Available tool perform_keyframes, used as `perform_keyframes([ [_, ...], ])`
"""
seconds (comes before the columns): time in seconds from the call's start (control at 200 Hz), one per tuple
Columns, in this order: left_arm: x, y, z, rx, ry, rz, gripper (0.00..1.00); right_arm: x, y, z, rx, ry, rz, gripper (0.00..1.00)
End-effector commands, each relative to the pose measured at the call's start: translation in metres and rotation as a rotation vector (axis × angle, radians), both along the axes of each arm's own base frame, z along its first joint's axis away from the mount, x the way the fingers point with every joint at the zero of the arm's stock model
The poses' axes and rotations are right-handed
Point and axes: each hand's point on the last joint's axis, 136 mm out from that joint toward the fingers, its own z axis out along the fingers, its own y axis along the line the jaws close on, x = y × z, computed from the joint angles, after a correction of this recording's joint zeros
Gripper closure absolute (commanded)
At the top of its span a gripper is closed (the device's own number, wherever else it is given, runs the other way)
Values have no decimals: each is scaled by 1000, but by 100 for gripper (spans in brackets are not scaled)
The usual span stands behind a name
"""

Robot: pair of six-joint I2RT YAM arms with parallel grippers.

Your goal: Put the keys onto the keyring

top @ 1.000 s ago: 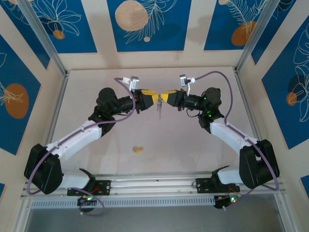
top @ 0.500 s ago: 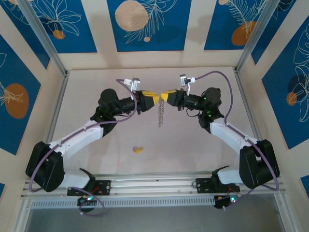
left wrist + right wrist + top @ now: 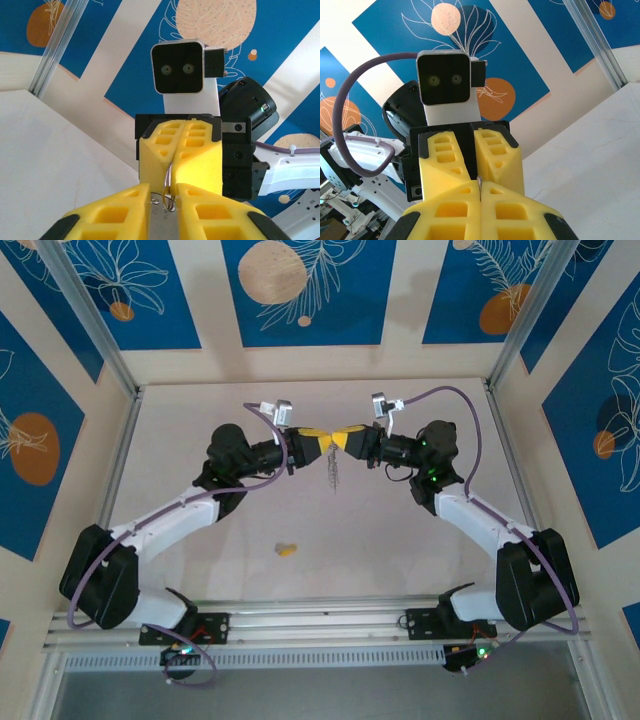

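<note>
My two grippers meet tip to tip above the middle of the table, the left gripper (image 3: pixel 321 440) and the right gripper (image 3: pixel 341 439). The grey keyring (image 3: pixel 333 473) hangs below them, its bumpy strip showing. In the left wrist view my left gripper (image 3: pixel 164 191) is closing on a flat grey part of the keyring (image 3: pixel 162 225). Facing it, the right gripper (image 3: pixel 173 167) pinches a thin wire loop (image 3: pixel 169 181). The right gripper (image 3: pixel 480 186) is shut, with a thin metal edge (image 3: pixel 479 180) between its pads. A tiny yellow-headed key (image 3: pixel 286 550) lies on the table near the front.
The pale table (image 3: pixel 200 430) is ringed by a metal frame (image 3: pixel 115 455) and blue patterned walls. The arm bases sit on a rail (image 3: pixel 320 625) at the near edge. The purple cable (image 3: pixel 445 393) arches over the right wrist.
The left arm has shifted slightly right, bringing the fingertips closer together. The hanging keyring has turned from edge-on to showing its bumpy side. The key on the table has not moved.
</note>
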Motion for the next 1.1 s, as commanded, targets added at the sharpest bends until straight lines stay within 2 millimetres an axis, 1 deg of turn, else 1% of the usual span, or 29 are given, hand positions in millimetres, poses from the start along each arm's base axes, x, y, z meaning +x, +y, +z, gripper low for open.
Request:
perform_keyframes([
  [0.0,-12,-5,12,-41,-46,-50,84,-4,1,21,25,-56,3,100],
  [0.025,-12,-6,12,-43,-48,-52,88,-4,1,21,24,-54,4,100],
  [0.08,-13,-7,13,-47,-53,-58,100,-5,2,20,22,-54,13,100],
  [0.165,-12,-7,14,-47,-62,-55,100,-5,0,21,13,-49,15,100],
  [0.215,-12,-6,14,-40,-72,-49,100,-1,-7,21,9,-40,-12,81],
  [0.255,-14,-6,14,-27,-83,-47,100,4,-16,24,15,-36,-49,67],
  [0.295,-15,-6,15,-8,-94,-49,100,7,-26,25,19,-33,-81,58],
  [0.34,-17,-5,15,13,-107,-52,100,9,-38,27,22,-33,-111,54],
  [0.47,-23,-3,18,70,-152,-67,100,9,-59,31,14,-40,-165,51],
  [0.535,-28,-4,20,98,-178,-83,100,5,-64,32,1,-56,-169,52],
  [0.59,-31,-4,22,121,-195,-100,100,2,-64,32,-16,-70,-159,51],
  [0.905,-49,-8,31,181,-263,-238,100,-26,-53,26,-89,-155,-10,53],
  [1.095,-52,-9,34,181,-267,-278,100,-40,-40,26,-100,-192,67,55],
])
